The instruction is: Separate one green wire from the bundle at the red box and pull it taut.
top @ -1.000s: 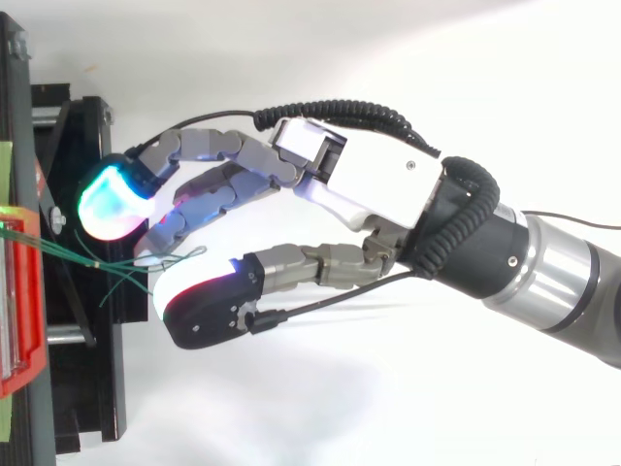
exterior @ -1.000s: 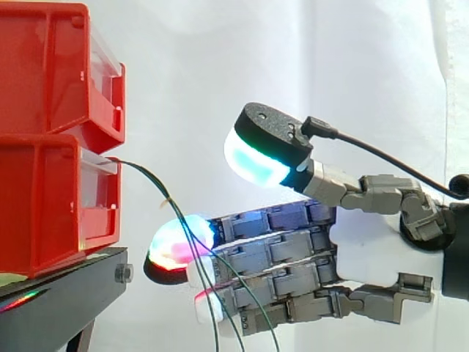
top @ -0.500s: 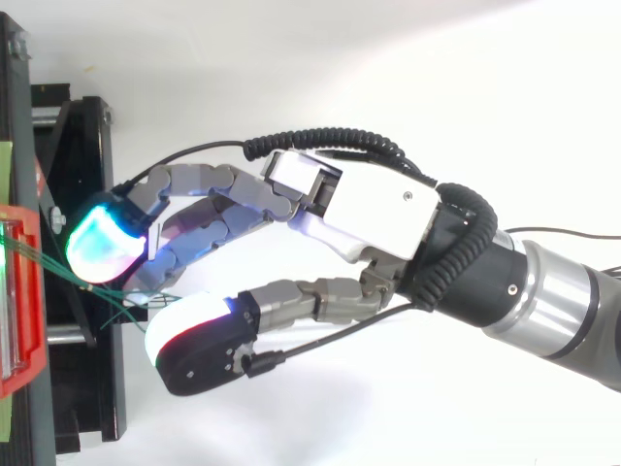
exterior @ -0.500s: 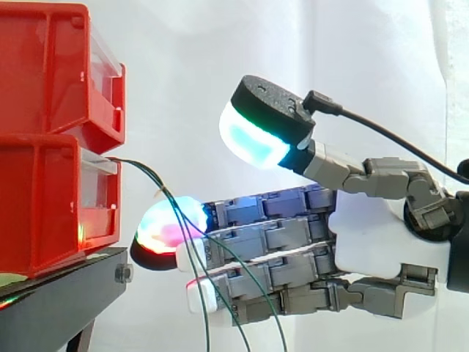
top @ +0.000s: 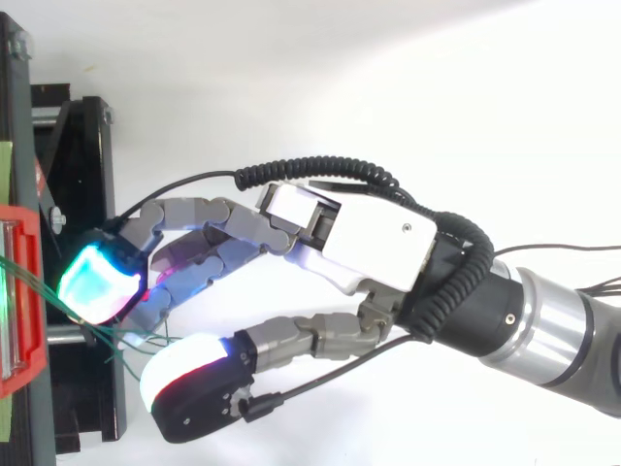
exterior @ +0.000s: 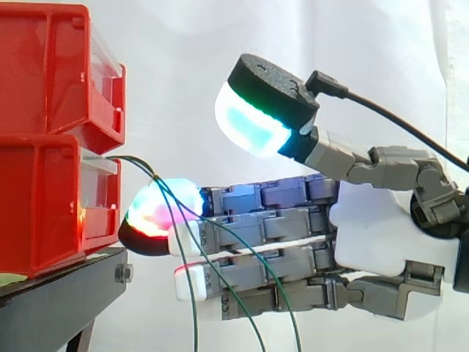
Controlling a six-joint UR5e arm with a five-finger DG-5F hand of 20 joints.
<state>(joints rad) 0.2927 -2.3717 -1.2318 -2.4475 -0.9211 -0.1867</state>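
Several thin green wires [exterior: 139, 163] come out of the front of the lower red bin [exterior: 44, 213]. They arc right and hang down across my fingers [exterior: 249, 220]. My hand [exterior: 374, 235] reaches in level from the right, open, with the fingers bent. The glowing fingertip [exterior: 157, 213] is just short of the bin's front, right at the wires. The thumb pad [exterior: 249, 125] is lifted well above the fingers and touches nothing. In the top view the hand [top: 374, 238] stretches left, and the wires [top: 29, 277] run from the bin [top: 21, 359] under the fingertips.
A second red bin [exterior: 51, 66] is stacked on the lower one. Both rest on a black stand [exterior: 66, 290] at the left, whose frame [top: 82, 146] lies under my fingertips. A white curtain hangs behind.
My hand has moved left towards the bins, bringing the fingertips up to the wires near the bin front. The thumb has lifted slightly. The wires now cross further back along the fingers.
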